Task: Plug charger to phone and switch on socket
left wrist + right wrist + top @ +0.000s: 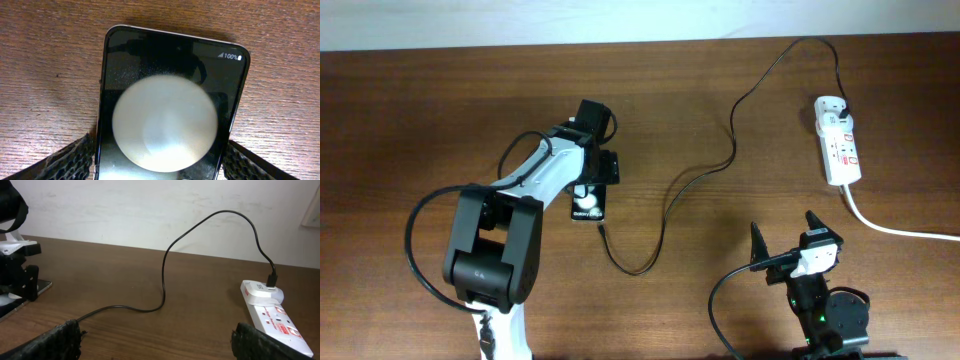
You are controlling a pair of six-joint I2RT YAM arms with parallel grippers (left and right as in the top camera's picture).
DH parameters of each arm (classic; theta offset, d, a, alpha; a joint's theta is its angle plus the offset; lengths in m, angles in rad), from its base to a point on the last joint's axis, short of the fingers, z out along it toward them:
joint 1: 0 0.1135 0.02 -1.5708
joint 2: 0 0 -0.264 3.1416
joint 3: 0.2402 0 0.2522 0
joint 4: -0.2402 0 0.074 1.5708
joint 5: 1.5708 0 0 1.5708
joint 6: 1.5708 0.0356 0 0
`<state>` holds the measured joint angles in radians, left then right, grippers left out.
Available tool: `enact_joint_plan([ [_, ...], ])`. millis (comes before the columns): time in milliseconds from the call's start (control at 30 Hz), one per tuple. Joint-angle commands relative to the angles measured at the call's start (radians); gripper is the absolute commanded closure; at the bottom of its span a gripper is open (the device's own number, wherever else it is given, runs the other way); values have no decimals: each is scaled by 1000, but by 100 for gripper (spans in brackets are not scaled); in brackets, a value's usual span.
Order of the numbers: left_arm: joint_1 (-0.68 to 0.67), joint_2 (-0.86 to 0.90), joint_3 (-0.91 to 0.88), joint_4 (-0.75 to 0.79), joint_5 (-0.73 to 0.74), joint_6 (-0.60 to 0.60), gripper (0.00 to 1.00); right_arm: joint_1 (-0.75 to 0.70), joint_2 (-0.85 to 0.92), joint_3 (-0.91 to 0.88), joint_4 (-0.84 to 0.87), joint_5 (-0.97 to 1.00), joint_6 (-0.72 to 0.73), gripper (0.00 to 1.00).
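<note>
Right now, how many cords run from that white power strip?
2. The thin black charger cable leaves the power strip at its far end; the thick white cord leaves its near end, running off right.

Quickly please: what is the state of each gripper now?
Left gripper: astride the small black glossy smartphone; grip cannot be told.
Right gripper: open, holding nothing.

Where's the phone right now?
In the overhead view, the phone lies flat on the table left of centre, between the left gripper's fingers, with the charger's free tip just beside its near end.
</note>
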<state>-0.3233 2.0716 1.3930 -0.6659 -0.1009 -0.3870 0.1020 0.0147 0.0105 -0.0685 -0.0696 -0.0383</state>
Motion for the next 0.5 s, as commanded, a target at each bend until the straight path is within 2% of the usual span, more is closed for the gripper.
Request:
enact_joint_plan([
  [0, 2, 61, -51, -47, -9, 0, 10, 9, -8, -5, -6, 2, -6, 1],
  [67, 2, 61, -51, -54, 18, 57, 1, 9, -8, -5, -6, 2, -6, 1],
  [100, 1, 61, -51, -53, 47, 103, 1, 9, -8, -5, -6, 2, -6, 1],
  [233, 1, 61, -51, -51, 68, 164, 12, 9, -8, -5, -6, 2, -6, 1],
  [467, 1, 61, -51, -53, 68, 180, 16, 9, -8, -5, -6, 2, -6, 1],
])
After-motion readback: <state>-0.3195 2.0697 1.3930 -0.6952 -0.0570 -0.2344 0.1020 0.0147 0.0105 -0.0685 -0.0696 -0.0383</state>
